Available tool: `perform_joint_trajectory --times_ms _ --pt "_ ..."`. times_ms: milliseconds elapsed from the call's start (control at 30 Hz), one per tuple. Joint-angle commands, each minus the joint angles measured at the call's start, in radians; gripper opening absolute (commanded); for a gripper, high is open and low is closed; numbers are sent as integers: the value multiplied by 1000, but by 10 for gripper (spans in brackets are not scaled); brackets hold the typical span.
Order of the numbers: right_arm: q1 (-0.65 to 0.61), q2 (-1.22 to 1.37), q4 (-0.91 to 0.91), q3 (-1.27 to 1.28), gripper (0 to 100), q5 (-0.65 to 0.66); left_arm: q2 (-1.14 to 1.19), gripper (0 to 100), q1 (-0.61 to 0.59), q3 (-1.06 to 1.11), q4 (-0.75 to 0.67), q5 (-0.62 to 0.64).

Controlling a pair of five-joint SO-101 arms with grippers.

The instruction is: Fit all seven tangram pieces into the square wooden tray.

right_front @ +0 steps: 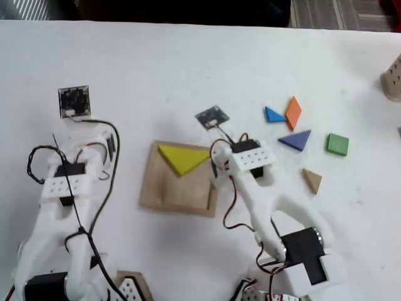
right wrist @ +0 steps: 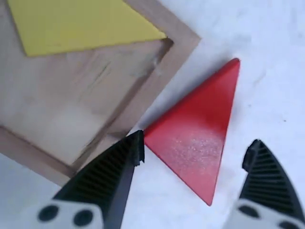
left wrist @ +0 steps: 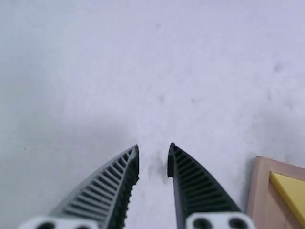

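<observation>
Red triangle is laid flat on the desk, just outside the tray, with one shorter edge running along its rim. It is straddled by the right end effector, which is spread wide and empty. A yellow triangle is already seated inside the tray. The left end effector, slightly parted and empty, is placed over bare desk at the tray's other side, so the right arm is judged the nearer.

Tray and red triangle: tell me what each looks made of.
Tray: bare pale wood, matte, with faint grain streaks on its floor. Red triangle: smooth red-coated piece with a slight sheen and speckled glare. It could be painted wood or plastic; the look leaves that open.
</observation>
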Motion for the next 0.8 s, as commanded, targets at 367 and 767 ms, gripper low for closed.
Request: perform_joint_trajectory --times_ms 367,767 --pt "-7 97 35 -97 321 8 -31 124 13 -31 -3 0" --pt "-2 220 108 -244 320 3 -31 124 13 -31 -3 0"
